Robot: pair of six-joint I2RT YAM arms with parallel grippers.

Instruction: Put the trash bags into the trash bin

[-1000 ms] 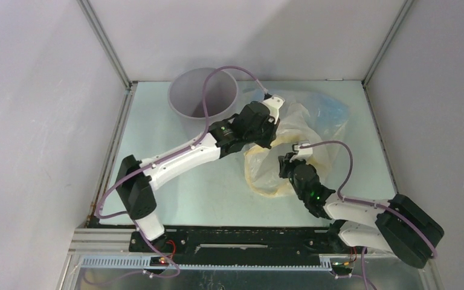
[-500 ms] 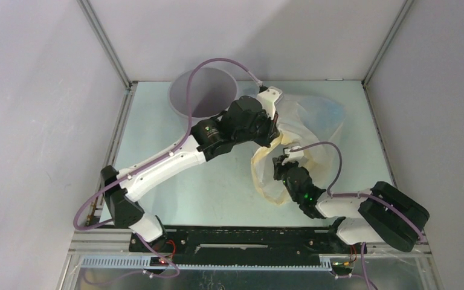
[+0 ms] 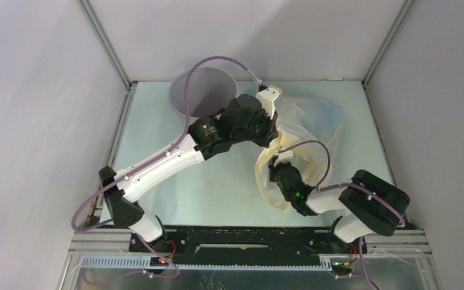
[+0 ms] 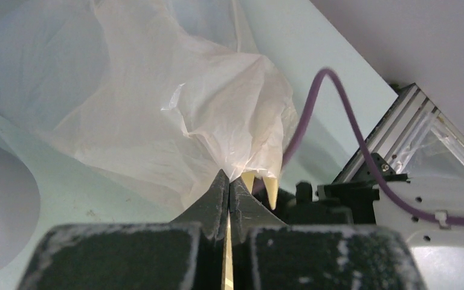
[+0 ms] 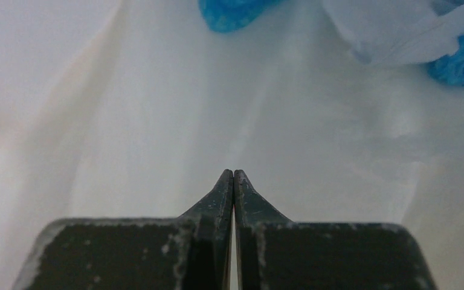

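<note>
The light grey trash bin (image 3: 200, 90) stands upright at the back left of the table. A cream-yellow trash bag (image 3: 296, 130) lies right of it, over pale blue film (image 3: 329, 115). My left gripper (image 3: 273, 138) is shut on a bunched part of the cream-yellow bag (image 4: 217, 121) and holds it up; film shows between the fingers at my left gripper (image 4: 229, 178). My right gripper (image 3: 273, 171) sits at the bag's open rim, jaws shut (image 5: 234, 172) on nothing. Crumpled blue bags (image 5: 232, 12) show through the film ahead.
Grey enclosure walls and aluminium posts (image 3: 106, 48) ring the pale green table (image 3: 175, 199). Purple cables (image 3: 217, 60) loop over the bin and the bag. The right arm's body (image 4: 399, 199) is close beside my left gripper.
The left arm has lifted and pulled the bag toward the bin. My right gripper has moved left and nearer with the bag's rim. The bag has narrowed and stretched.
</note>
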